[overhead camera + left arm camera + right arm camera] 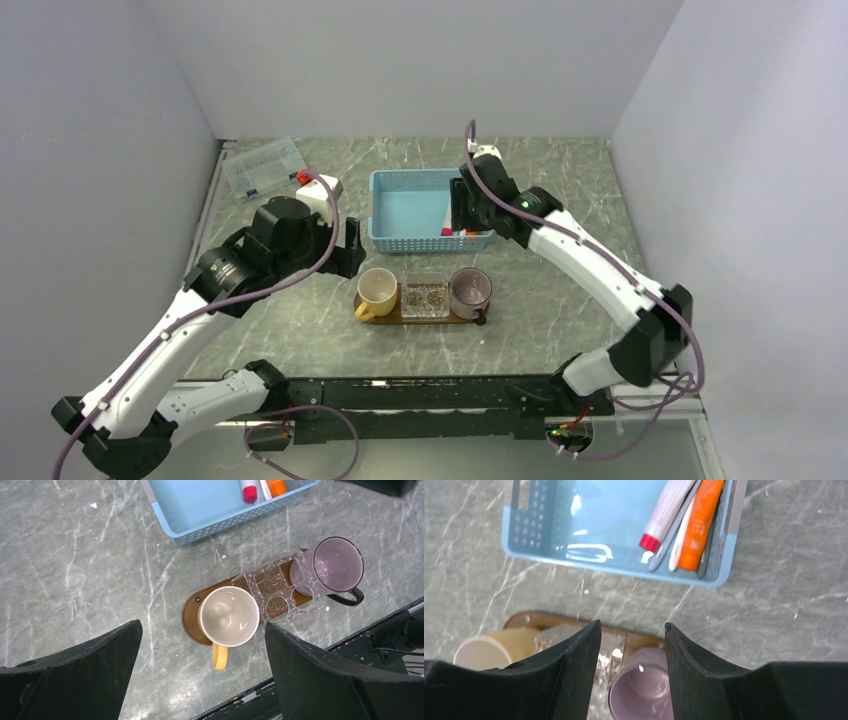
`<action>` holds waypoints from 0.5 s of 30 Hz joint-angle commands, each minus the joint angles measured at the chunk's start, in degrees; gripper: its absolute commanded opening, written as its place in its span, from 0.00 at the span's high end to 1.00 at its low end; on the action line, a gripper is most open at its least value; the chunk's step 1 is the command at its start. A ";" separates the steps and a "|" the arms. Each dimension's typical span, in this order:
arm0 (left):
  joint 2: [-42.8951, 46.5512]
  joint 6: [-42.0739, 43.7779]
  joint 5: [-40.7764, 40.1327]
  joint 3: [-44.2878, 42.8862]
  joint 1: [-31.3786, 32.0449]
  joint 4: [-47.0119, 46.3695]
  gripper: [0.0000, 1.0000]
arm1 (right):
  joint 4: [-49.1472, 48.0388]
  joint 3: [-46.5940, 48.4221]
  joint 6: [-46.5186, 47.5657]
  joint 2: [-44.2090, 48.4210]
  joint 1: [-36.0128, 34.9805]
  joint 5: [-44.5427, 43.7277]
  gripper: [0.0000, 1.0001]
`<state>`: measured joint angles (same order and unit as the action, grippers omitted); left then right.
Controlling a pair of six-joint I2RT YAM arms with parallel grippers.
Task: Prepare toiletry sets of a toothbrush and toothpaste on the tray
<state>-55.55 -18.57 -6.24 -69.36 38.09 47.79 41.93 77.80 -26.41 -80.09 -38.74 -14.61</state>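
1. At the far left corner of the table [300,330] lies a clear plastic box [262,167], well apart from everything else.
2. The left end effector [352,246] hangs over the table just left of the tray. Its jaws are spread wide and hold nothing.
3. The tray [192,614] lies near the middle of the table, close to the front edge. It carries no toothbrush and no tube.
4. On the tray's left end stands a yellow mug [229,616], upright, with its handle towards the front edge.
5. In the middle of the tray stands a small clear holder [272,591], touching or nearly touching the mugs on either side.
6. On the tray's right end stands a purple mug [334,564] with a dark handle.
7. Behind the tray, apart from it, sits a light-blue basket [519,535].
8. The toothbrush [680,536] lies along the basket's right end, between a grey-blue stick [670,539] and an orange tube [702,525].
9. Left of these lies a white tube with a red cap [665,510].
10. The right end effector [632,629] hangs above the basket's right end, its jaws parted and holding nothing.
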 commanded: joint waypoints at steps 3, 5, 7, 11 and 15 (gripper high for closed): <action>4.81 3.88 -4.12 4.29 0.22 -2.06 0.00 | -2.32 9.74 2.29 -11.76 4.19 1.96 0.48; 6.66 4.71 -4.50 6.06 0.15 -2.72 0.01 | -2.13 12.40 2.20 -15.72 5.45 2.81 0.48; 8.55 5.21 -5.14 8.34 0.23 -3.63 0.01 | -2.07 15.22 2.25 -19.28 6.34 3.30 0.49; 12.66 5.91 -5.13 13.04 0.23 -6.92 0.00 | -0.24 20.58 2.05 -26.59 7.89 3.81 0.49; 16.48 5.51 -3.42 18.23 0.23 -11.08 0.00 | -0.28 23.59 1.50 -32.32 9.22 3.79 0.50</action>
<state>-42.17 -14.04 -10.26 -54.43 38.09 43.13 41.10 97.25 -24.88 -109.30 -30.76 -11.31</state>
